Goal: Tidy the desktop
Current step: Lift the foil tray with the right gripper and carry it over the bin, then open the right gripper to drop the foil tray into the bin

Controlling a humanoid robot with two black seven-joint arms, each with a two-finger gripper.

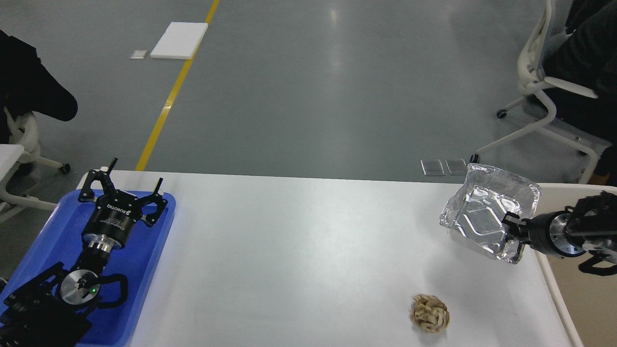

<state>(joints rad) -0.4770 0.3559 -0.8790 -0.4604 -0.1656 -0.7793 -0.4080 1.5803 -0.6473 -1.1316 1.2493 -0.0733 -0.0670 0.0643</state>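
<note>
The white desktop [299,250] fills the lower half of the head view. My right gripper [512,232] is shut on the near rim of a crumpled foil tray [484,209] and holds it tilted in the air above the desktop's right edge. A crumpled brown paper ball [430,313] lies on the desktop near the front right. My left gripper [126,180] is open and empty above the far end of the blue tray [144,260] at the left.
A beige open-topped bin [578,299] stands against the desktop's right edge, under my right arm. White office chairs stand on the grey floor at the far right [540,91] and far left [24,140].
</note>
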